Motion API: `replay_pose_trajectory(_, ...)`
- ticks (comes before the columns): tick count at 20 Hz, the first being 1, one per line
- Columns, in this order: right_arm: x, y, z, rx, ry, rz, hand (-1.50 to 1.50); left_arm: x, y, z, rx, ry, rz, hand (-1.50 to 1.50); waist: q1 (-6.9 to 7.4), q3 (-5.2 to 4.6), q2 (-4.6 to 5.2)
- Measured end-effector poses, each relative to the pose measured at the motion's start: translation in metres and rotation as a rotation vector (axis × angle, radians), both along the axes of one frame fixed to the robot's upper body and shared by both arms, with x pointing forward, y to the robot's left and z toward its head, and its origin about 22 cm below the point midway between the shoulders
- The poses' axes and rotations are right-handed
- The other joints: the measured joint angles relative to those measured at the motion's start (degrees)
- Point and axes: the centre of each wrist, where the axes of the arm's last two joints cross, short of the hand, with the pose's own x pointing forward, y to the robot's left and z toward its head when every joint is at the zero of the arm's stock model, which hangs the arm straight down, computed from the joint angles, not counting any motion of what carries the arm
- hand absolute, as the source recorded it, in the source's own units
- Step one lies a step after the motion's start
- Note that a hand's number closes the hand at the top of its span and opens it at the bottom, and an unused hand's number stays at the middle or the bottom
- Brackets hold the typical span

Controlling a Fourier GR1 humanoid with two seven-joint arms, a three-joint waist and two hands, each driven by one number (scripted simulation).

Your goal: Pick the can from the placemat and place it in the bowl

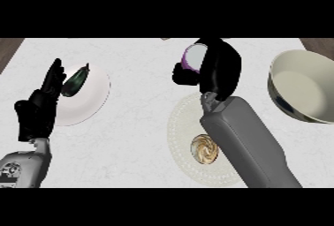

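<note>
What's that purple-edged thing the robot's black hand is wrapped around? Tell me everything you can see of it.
It is the can, mostly hidden by the right hand, whose fingers curl round it. What shows is a rounded pale grey end face ringed by a purple rim, turned toward the camera, so the can looks tilted rather than upright. It shows above the far edge of the round pale placemat, seemingly lifted off it, and left of the bowl, not yet in it. Only the hand visibly touches it.

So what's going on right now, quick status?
Right hand curled round the can, lifted beyond the placemat. Left hand open, resting by the plate. Bowl to the right, nothing between.
</note>
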Motion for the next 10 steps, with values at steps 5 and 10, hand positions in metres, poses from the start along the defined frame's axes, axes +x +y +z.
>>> replay_pose_trajectory(5,-0.001,-0.047,0.005,0.035,-0.064,-0.110,1.50,0.000,-0.002,0.002,0.002,-0.006,0.001,0.00,0.24,0.04,0.27)
replay_pose_trajectory(10,0.003,-0.117,-0.001,0.068,-0.114,-0.218,1.50,0.002,-0.005,0.004,0.009,-0.012,-0.005,0.00,0.49,0.06,0.50)
